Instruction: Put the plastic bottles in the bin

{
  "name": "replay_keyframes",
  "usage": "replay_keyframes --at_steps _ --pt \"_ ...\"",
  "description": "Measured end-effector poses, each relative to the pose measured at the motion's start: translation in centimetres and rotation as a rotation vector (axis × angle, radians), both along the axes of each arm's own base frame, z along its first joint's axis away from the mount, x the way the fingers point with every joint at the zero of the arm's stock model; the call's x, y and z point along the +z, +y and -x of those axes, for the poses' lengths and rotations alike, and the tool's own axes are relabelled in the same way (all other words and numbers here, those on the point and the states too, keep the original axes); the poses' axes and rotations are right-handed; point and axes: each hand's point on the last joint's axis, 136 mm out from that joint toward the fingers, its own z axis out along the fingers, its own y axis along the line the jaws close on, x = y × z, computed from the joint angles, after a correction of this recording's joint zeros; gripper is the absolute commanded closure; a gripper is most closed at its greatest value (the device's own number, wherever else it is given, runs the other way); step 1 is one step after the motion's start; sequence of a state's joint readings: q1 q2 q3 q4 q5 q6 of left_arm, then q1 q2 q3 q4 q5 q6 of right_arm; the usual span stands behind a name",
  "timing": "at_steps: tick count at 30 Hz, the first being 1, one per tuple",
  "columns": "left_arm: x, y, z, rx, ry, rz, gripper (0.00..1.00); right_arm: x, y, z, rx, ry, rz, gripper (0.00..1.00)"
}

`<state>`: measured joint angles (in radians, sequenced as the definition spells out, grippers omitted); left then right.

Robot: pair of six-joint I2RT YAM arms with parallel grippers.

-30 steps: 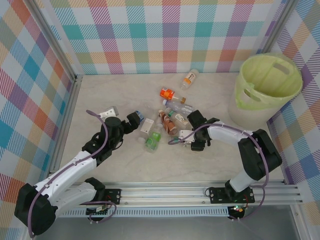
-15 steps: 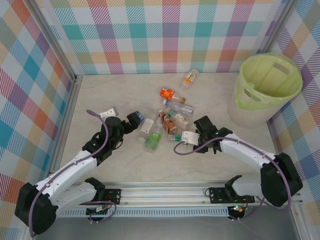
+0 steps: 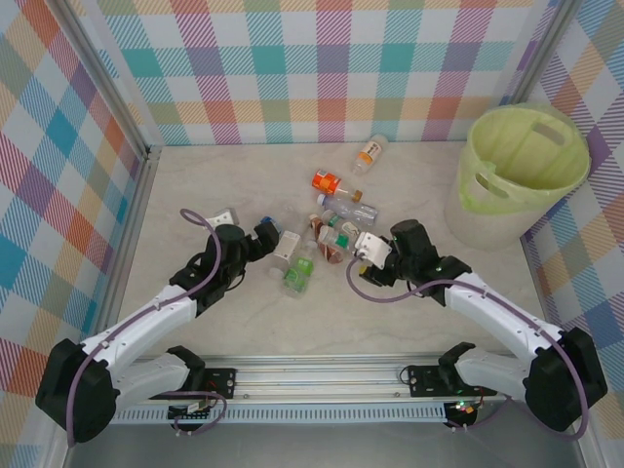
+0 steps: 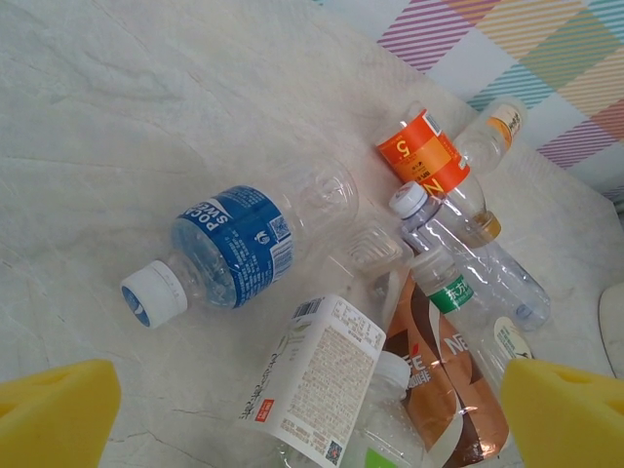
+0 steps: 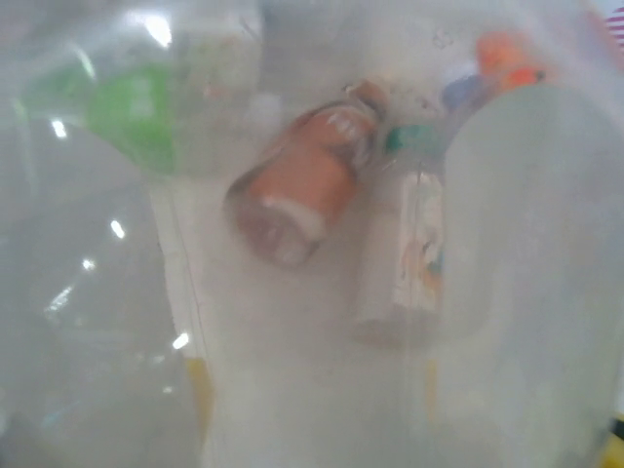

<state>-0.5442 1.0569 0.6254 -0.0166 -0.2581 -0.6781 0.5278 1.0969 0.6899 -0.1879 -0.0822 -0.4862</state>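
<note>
On the left gripper (image 3: 270,234) the yellow pads (image 4: 58,414) stand wide apart and empty, with a blue-labelled bottle (image 4: 229,244) lying just ahead at 11 o'clock. The right gripper (image 3: 363,252) sits at the 3 o'clock edge of the plastic bottles (image 3: 327,229). Blurred clear plastic (image 5: 97,292) hazes its wrist view, so I cannot tell its grip. The bin (image 3: 468,190) stands at the table's 2 o'clock corner.

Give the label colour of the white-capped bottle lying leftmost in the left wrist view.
Blue with white lettering; the bottle shows best in the left wrist view.
</note>
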Motion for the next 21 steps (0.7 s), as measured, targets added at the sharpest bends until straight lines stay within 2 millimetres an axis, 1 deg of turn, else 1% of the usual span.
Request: replay_keyframes --at_steps 3,5,7,10,13,17,19,21 --pt "0.0 0.0 0.0 0.004 0.002 0.008 0.00 1.7 -0.6 -1.9 -0.114 0.004 -0.133 0.57" --pt "0.1 0.0 0.0 0.006 0.002 0.011 0.00 2.8 -1.3 -3.1 -0.189 0.017 -0.226 0.57" --pt "0.1 0.0 0.0 0.007 0.002 0.013 0.00 3.8 -2.4 -4.2 -0.268 0.032 -0.313 0.58" --pt "0.0 0.0 0.0 0.009 0.006 0.013 0.00 6.2 -4.6 -6.3 -0.393 0.034 -0.443 0.56" --pt "0.0 0.0 0.1 0.013 0.009 0.019 0.00 9.2 -6.4 -8.1 -0.483 0.008 -0.547 0.56" --pt "0.2 0.1 0.1 0.019 0.005 0.034 0.00 13.9 -8.4 -10.6 -0.557 -0.042 -0.659 0.55" --pt "0.4 0.1 0.1 0.021 0.001 0.039 0.00 16.0 -9.8 -11.7 -0.594 -0.066 -0.708 0.55" --pt "0.6 0.1 0.2 0.021 -0.004 0.042 0.00 18.1 -11.8 -13.1 -0.645 -0.092 -0.759 0.54"
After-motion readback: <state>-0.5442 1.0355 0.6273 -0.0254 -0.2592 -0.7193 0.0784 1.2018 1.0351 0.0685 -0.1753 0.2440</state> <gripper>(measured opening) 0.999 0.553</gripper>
